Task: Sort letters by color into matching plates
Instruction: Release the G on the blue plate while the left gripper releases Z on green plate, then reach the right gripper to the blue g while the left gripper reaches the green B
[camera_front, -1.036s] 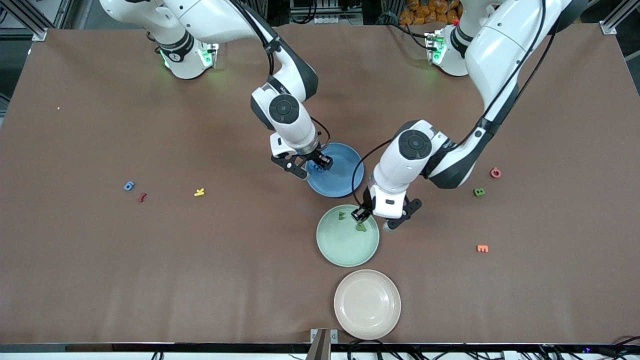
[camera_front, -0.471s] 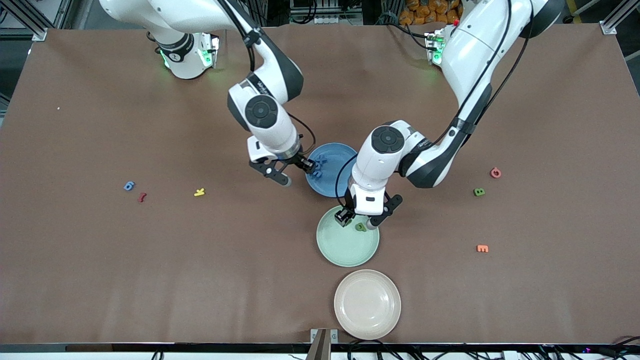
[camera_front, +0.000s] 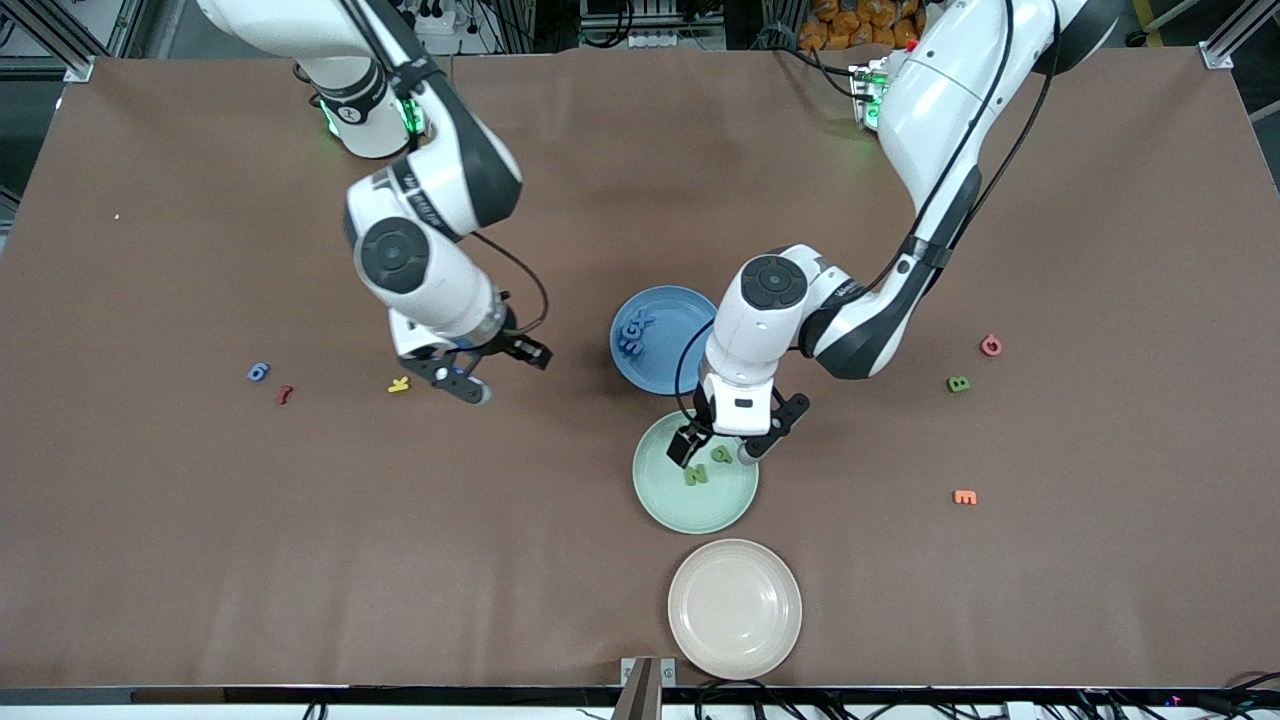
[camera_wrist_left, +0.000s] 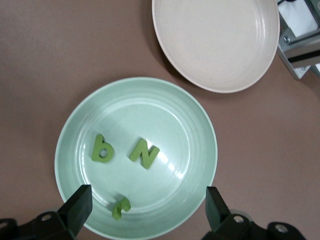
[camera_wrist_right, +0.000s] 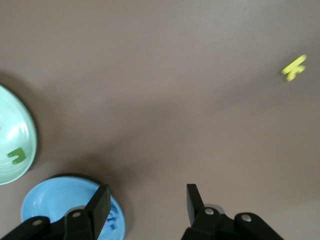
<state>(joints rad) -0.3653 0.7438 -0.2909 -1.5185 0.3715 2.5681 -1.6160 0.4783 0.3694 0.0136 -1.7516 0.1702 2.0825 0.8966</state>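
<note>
The round, rimmed glossy green plate (camera_front: 695, 490) holds three flat foam green letters (camera_wrist_left: 144, 153). Above it hangs the left gripper (camera_front: 718, 448), fingers spread wide, empty. Beside it, toward the bases, the blue plate (camera_front: 680, 355) holds blue letters (camera_front: 633, 334). The right gripper (camera_front: 505, 372), fingers apart and empty, hovers over bare brown table (camera_front: 200, 520) between that plate and a yellow k (camera_front: 399, 384).

The left gripper (camera_front: 717, 452) hides part of the green plate's (camera_front: 668, 505) rim, covering a letter there
</note>
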